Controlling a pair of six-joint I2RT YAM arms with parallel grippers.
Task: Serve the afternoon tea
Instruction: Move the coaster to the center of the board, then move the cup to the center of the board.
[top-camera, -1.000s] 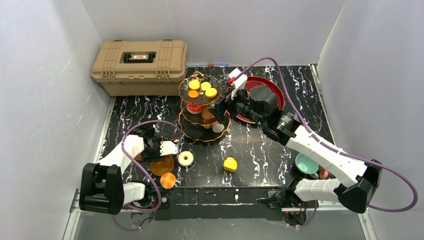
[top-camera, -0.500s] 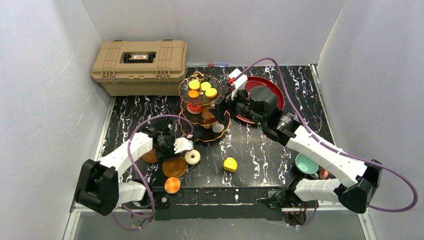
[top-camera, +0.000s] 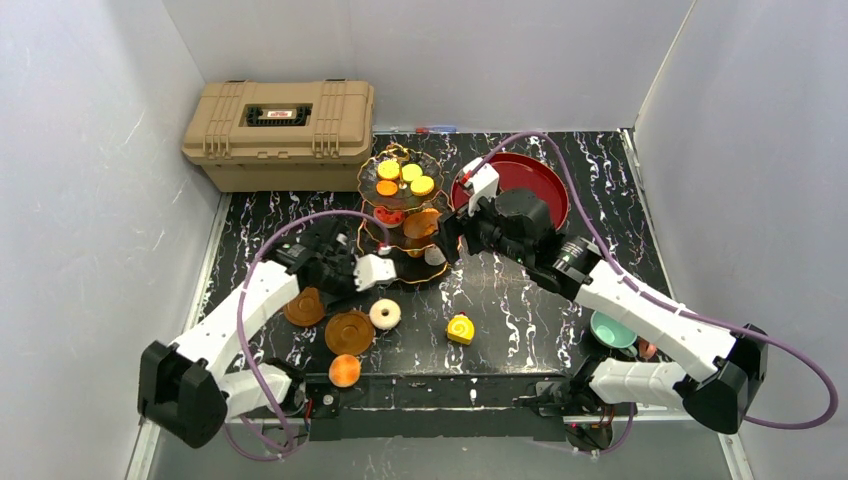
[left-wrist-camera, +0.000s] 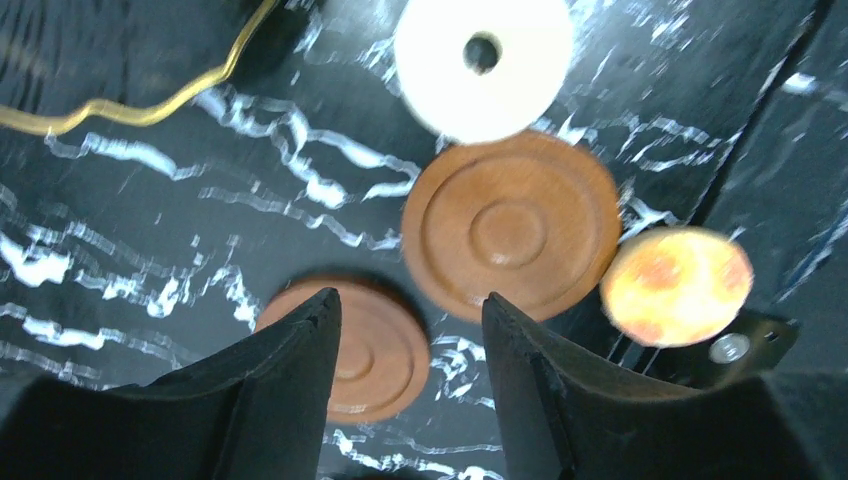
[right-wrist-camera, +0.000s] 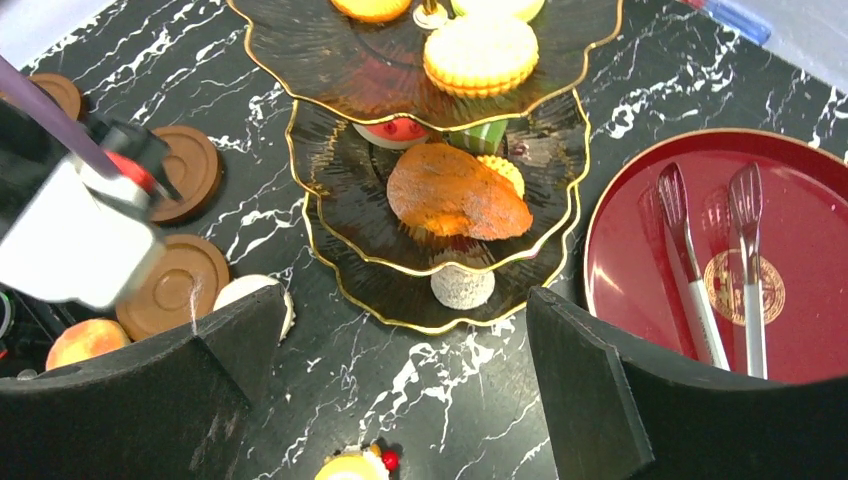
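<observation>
The stand (top-camera: 420, 281) held several sweets (top-camera: 400, 172), but a donut (top-camera: 385, 315), a yellow cake (top-camera: 460, 328), two saucers (top-camera: 349, 331) and a teal cup (top-camera: 612, 328) lay unserved near the desk's (top-camera: 520, 295) front edge. Left claw (left-wrist-camera: 410, 310) and right claw (right-wrist-camera: 405, 300) gaped empty.

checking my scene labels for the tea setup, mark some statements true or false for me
1. The brown saucers lie on the table with no cup on either. True.
2. The white donut sits on the three-tier stand. False: it lies on the table beside a saucer.
3. The right gripper holds a sweet. False: its jaws are open and empty, facing the stand.
4. The red tray has utensils lying on it. True.
5. The tan case has its lid raised. False: the lid is shut.
</observation>
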